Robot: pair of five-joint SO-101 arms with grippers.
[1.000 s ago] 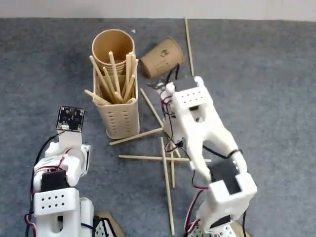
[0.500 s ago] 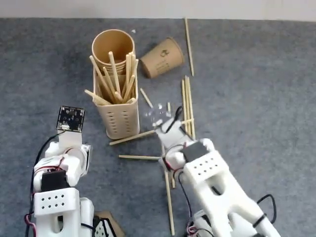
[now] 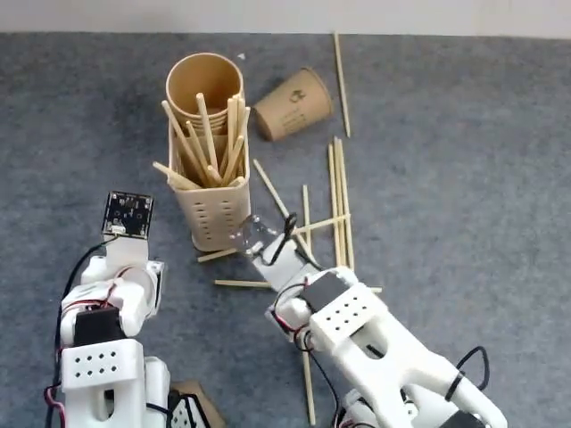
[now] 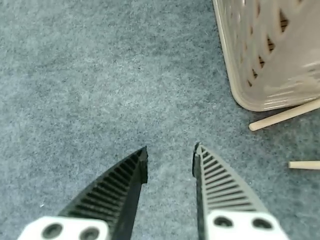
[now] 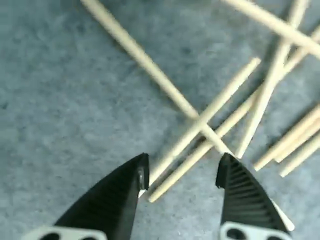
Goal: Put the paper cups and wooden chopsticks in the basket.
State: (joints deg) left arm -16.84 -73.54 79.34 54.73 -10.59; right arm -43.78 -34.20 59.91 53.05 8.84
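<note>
While the left arm sits folded at the near left of the grey carpet [image 3: 482, 134], the right arm is stretched toward the middle, with the right gripper [image 3: 257, 237] just beside the near corner of the basket [image 3: 219, 218]. Seen from its own wrist, the right gripper [image 5: 182, 172] is open and holds nothing. Its two fingers are spread over crossed chopsticks [image 5: 200, 120] that lie flat on the carpet, and the end of one stick lies between the fingertips.

The left gripper [image 4: 170, 159] is also open and empty, over bare carpet. The rounded corner of the basket [image 4: 260, 75] is near it, and two stick ends [image 4: 285, 115] lie just past that corner.

The basket stands upright, and a bunch of sticks [image 3: 210, 143] pokes out of it at mixed angles. A stack of paper cups [image 3: 204, 82] stands mouth up at its far end; I cannot tell whether it sits inside the basket or just behind it. A fallen cup [image 3: 292, 104] lies on its side on the carpet just beside the stack.

More sticks lie loose on the carpet. A lone stick [image 3: 340, 85] lies beyond the fallen cup, near the far edge. Three sticks side by side [image 3: 339, 201] lie beside the right gripper. A slanted stick [image 3: 230, 251] touches the basket's near end, and a long stick [image 3: 307, 388] runs partly under the right arm
</note>
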